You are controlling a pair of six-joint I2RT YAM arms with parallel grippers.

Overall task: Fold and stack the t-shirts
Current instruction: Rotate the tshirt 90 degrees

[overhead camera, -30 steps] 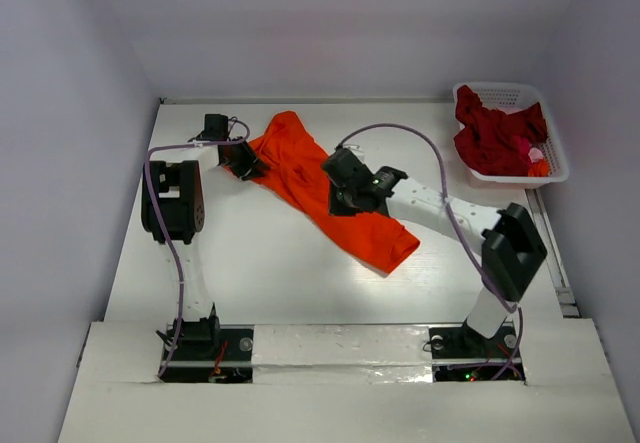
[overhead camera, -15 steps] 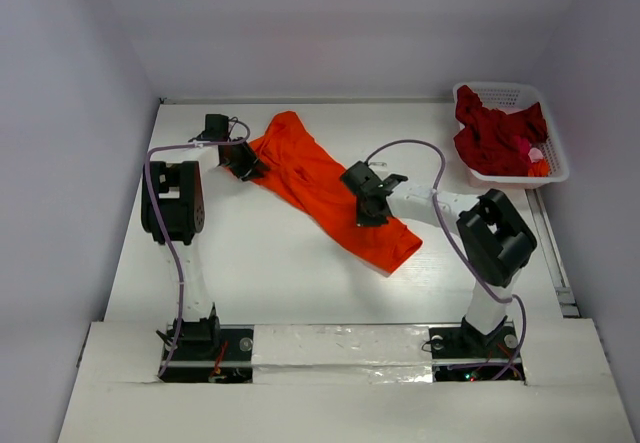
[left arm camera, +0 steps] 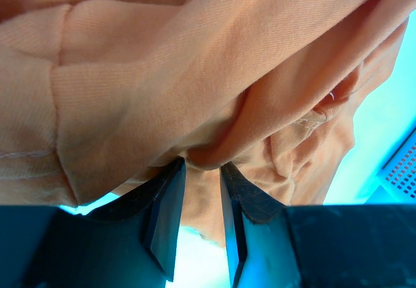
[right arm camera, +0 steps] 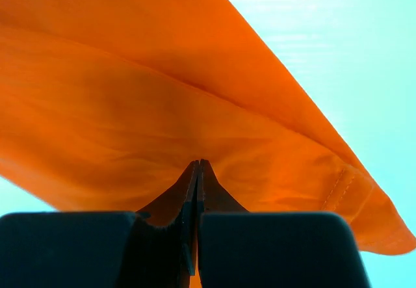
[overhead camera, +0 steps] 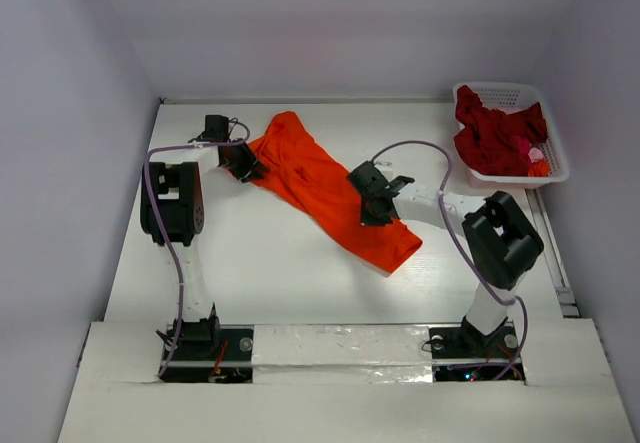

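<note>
An orange t-shirt lies stretched in a diagonal band across the table, from far left to near right. My left gripper is at its far-left edge. In the left wrist view the gripper is shut on a bunched fold of the orange cloth. My right gripper sits on the shirt's lower half. In the right wrist view the gripper is shut, and creases in the orange cloth run to its tips. A dark red t-shirt lies crumpled in the basket.
The white latticed basket stands at the far right corner, with small pink and orange bits beside the red cloth. White walls close in the table on the left, back and right. The right arm's elbow stands raised near the right edge.
The right gripper has drawn back along the shirt toward the near right, and its elbow has folded up. The left gripper and the shirt's far end have stayed put.
</note>
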